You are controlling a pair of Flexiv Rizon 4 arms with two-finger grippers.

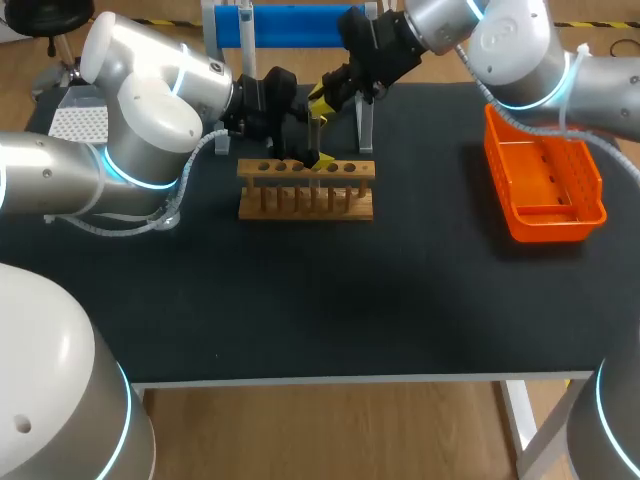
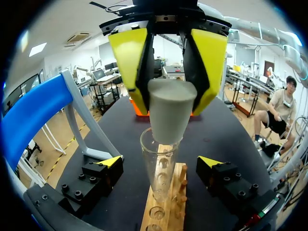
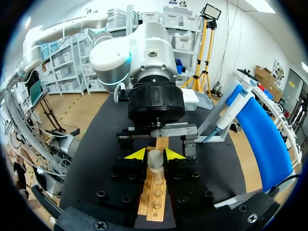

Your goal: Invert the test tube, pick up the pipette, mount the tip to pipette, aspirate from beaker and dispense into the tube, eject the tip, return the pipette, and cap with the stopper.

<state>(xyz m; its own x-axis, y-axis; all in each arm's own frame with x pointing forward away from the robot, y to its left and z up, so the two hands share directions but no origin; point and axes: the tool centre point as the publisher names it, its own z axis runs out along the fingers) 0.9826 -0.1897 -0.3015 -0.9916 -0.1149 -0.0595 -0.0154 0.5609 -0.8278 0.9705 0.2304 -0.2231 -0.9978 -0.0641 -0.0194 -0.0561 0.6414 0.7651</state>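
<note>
A clear test tube (image 2: 159,168) stands upright in the wooden rack (image 1: 305,200). My right gripper (image 2: 169,107) comes down from above, shut on a grey stopper (image 2: 167,120) whose narrow end is at the tube's open mouth. In the right wrist view the stopper (image 3: 155,161) sits between the yellow tips of the right gripper (image 3: 155,155), with the tube (image 3: 155,180) under it. My left gripper (image 2: 160,163) is open wide, one finger on each side of the tube, not touching it. In the head view both grippers meet over the rack's middle, left gripper (image 1: 300,148) and right gripper (image 1: 325,95).
The blue pipette stand (image 1: 290,25) is behind the rack, at the table's far edge. An orange basket (image 1: 545,190) sits at the right side of the table. The black mat (image 1: 330,300) in front of the rack is bare.
</note>
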